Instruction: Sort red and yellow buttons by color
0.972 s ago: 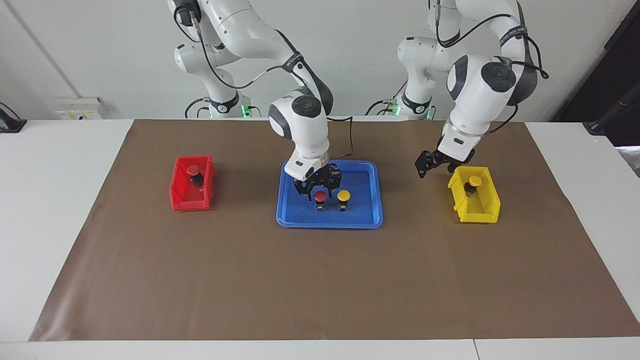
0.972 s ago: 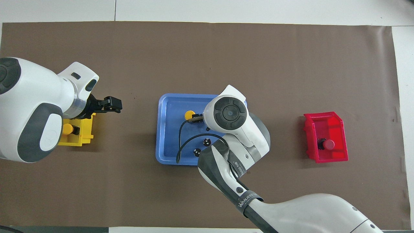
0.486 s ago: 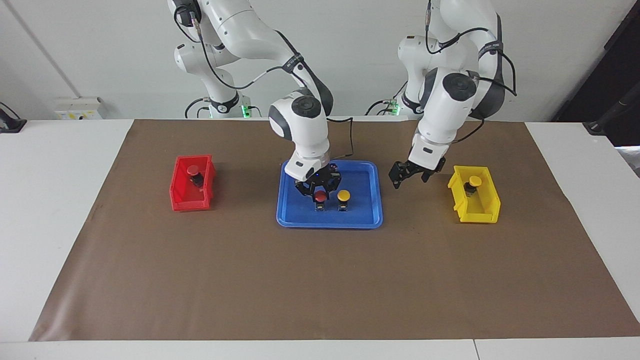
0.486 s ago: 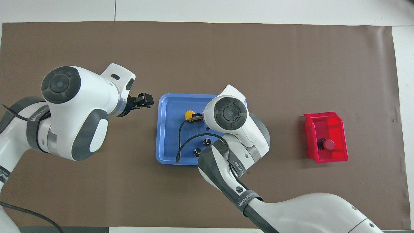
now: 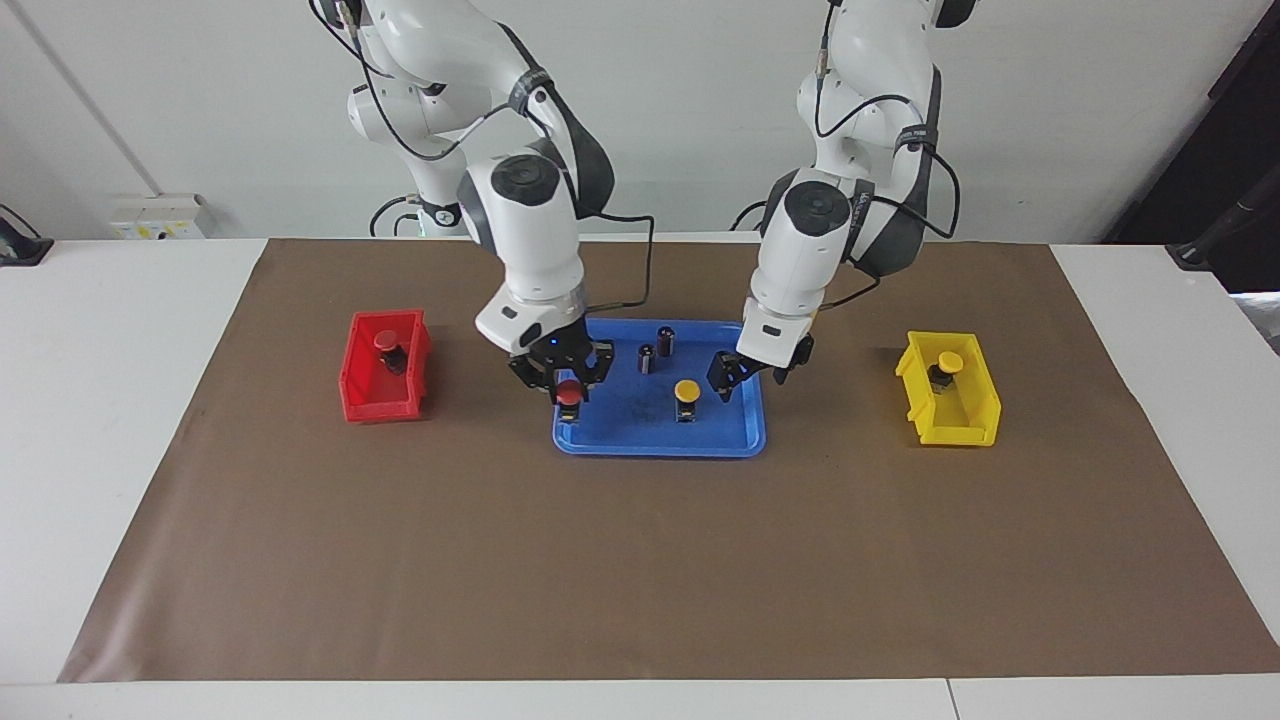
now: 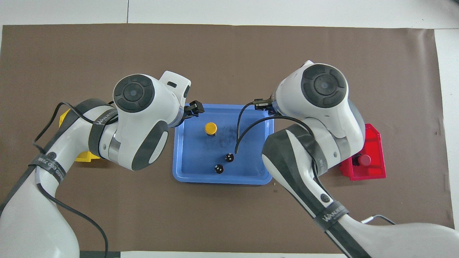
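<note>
My right end effector (image 5: 570, 384) is gripping a red button (image 5: 569, 392), its fingertips closed on the red cap, and is holding it over the rim of the blue tray (image 5: 725, 440) at the tray's edge toward the right arm's end of the table. My left end effector (image 5: 735, 374) is hanging with its fingers spread wide and holding nothing, over the tray's edge toward the left arm's end, just beside the yellow button (image 5: 686, 391). That yellow button is standing upright on the tray floor near the middle. Two dark cylinders (image 5: 656, 349) are standing in the tray, nearer to the robots than the yellow button. A second red button (image 5: 387, 343) is lying in the red bin (image 5: 378, 404) toward the right arm's end of the table. A second yellow button (image 5: 948, 364) is sitting in the yellow bin (image 5: 960, 425) toward the left arm's end. Everything is resting on the brown mat (image 5: 640, 560) covering the table.
</note>
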You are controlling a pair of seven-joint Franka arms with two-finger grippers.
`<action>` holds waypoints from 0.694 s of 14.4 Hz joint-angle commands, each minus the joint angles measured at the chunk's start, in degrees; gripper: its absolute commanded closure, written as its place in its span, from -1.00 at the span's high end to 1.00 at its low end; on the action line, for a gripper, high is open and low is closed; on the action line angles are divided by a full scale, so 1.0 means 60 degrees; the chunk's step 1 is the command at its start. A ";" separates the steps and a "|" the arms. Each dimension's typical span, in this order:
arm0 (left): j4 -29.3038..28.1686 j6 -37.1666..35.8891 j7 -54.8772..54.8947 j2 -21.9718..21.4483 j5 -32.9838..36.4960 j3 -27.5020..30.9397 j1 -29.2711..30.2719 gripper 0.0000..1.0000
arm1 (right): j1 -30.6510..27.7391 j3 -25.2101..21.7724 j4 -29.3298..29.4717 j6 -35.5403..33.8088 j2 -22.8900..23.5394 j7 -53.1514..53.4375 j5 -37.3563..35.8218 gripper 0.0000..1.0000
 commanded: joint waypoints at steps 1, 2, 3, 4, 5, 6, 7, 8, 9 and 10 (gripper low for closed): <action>0.0634 -0.0013 -0.0872 0.0603 0.0348 0.0038 -0.0423 1.00 | -0.0992 0.0131 -0.0800 -0.0216 -0.0856 -0.0980 0.0037 -0.47; 0.0781 -0.0072 -0.1064 0.0720 0.0422 -0.0020 -0.0497 1.00 | -0.1315 0.0117 -0.0845 -0.0478 -0.1003 -0.1608 0.0038 -0.47; 0.0840 -0.0116 -0.1167 0.0794 0.0437 -0.0151 -0.0512 1.00 | -0.1768 0.0117 -0.0845 -0.0829 -0.1077 -0.2223 0.0052 -0.47; 0.0841 -0.0102 -0.1182 0.0824 0.0452 -0.0196 -0.0527 1.00 | -0.2396 0.0131 -0.0845 -0.0992 -0.1107 -0.2940 0.0183 -0.47; 0.0841 -0.0102 -0.1183 0.0926 0.0466 -0.0211 -0.0600 0.99 | -0.2837 0.0117 -0.0860 -0.1066 -0.1180 -0.3788 0.0619 -0.47; 0.0855 -0.0102 -0.1183 0.0999 0.0496 -0.0211 -0.0702 0.99 | -0.3291 0.0102 -0.0962 -0.1096 -0.1209 -0.4551 0.0943 -0.47; 0.0928 -0.0102 -0.1241 0.1072 0.0655 -0.0226 -0.0703 0.99 | -0.3760 0.0117 -0.1180 -0.1038 -0.1297 -0.5124 0.1076 -0.47; 0.0943 -0.0102 -0.1372 0.1073 0.0700 -0.0226 -0.0717 0.94 | -0.3996 0.0117 -0.1342 -0.1023 -0.1385 -0.5464 0.1107 -0.47; 0.0958 -0.0116 -0.1388 0.1073 0.0701 -0.0226 -0.0732 0.87 | -0.4144 0.0102 -0.1590 -0.1008 -0.1487 -0.5742 0.1107 -0.47; 0.0958 -0.0116 -0.1388 0.1073 0.0701 -0.0240 -0.0732 0.81 | -0.4247 0.0102 -0.1926 -0.0950 -0.1604 -0.5934 0.1107 -0.47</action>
